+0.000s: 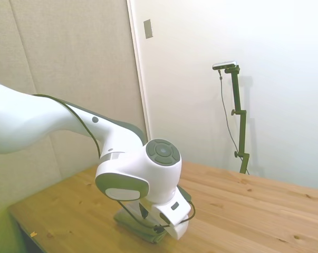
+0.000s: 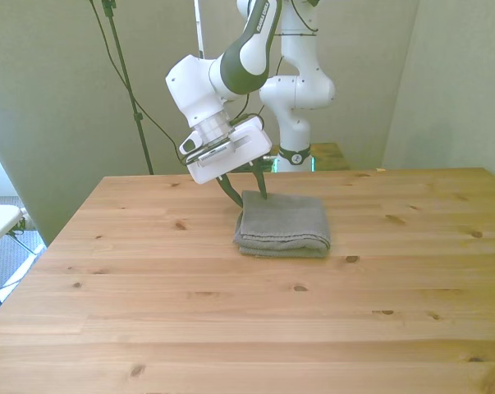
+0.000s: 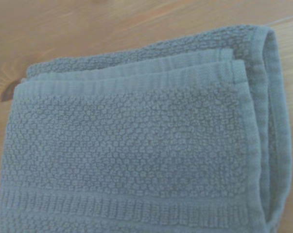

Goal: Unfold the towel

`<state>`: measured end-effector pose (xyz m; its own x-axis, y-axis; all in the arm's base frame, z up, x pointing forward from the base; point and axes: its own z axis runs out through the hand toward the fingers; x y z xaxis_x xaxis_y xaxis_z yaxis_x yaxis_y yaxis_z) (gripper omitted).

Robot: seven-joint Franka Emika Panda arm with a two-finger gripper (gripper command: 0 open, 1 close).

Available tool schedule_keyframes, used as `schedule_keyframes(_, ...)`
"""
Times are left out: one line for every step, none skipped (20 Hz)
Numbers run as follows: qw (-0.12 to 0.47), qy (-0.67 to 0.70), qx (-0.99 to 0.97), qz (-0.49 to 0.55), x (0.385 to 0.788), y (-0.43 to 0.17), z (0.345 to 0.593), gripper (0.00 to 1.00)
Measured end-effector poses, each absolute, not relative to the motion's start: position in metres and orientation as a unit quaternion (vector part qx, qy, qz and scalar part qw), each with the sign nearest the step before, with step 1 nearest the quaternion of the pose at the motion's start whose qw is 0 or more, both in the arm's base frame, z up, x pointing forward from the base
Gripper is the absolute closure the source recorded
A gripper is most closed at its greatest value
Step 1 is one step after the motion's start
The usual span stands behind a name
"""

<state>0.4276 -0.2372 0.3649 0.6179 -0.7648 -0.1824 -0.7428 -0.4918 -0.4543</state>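
Observation:
The grey-green towel (image 2: 284, 223) lies folded in layers on the wooden table (image 2: 231, 312), near its middle. My gripper (image 2: 247, 195) is open and tilted. It hangs over the towel's far corner on the front view's left, one finger outside the edge and one over the cloth. I cannot tell whether the fingertips touch it. In the side view the towel (image 1: 133, 225) shows only partly beneath the white wrist, which partly hides the fingers. The wrist view is filled by the towel (image 3: 136, 145), its stacked hemmed edges showing along two sides.
A bare strip of table (image 3: 88, 29) shows beyond the towel in the wrist view. The arm's base (image 2: 295, 152) stands behind the far table edge. A wall and door frame (image 1: 140, 79) lie behind the table in the side view.

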Motion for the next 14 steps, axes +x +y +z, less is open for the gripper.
schedule_keyframes(0.251, 0.436, -0.864, -0.021, 0.430, -0.237, 0.364, 1.00)
schedule_keyframes(0.250, 0.434, -0.865, -0.021, 0.433, -0.237, 0.364, 1.00)
schedule_keyframes(0.249, 0.433, -0.866, -0.021, 0.436, -0.237, 0.364, 1.00)
schedule_keyframes(0.248, 0.432, -0.867, -0.020, 0.439, -0.236, 0.363, 1.00)
schedule_keyframes(0.247, 0.431, -0.868, -0.020, 0.441, -0.236, 0.363, 1.00)
schedule_keyframes(0.246, 0.430, -0.869, -0.020, 0.444, -0.236, 0.363, 1.00)
schedule_keyframes(0.245, 0.430, -0.869, -0.020, 0.446, -0.237, 0.363, 1.00)
schedule_keyframes(0.245, 0.429, -0.869, -0.021, 0.447, -0.238, 0.364, 1.00)
schedule_keyframes(0.245, 0.429, -0.869, -0.022, 0.449, -0.238, 0.365, 1.00)
schedule_keyframes(0.246, 0.428, -0.869, -0.023, 0.449, -0.238, 0.367, 1.00)
schedule_keyframes(0.248, 0.427, -0.869, -0.021, 0.450, -0.238, 0.368, 1.00)
schedule_keyframes(0.250, 0.425, -0.870, -0.020, 0.450, -0.237, 0.370, 1.00)
schedule_keyframes(0.253, 0.422, -0.870, -0.020, 0.451, -0.236, 0.374, 1.00)
schedule_keyframes(0.255, 0.418, -0.872, -0.021, 0.453, -0.233, 0.378, 1.00)
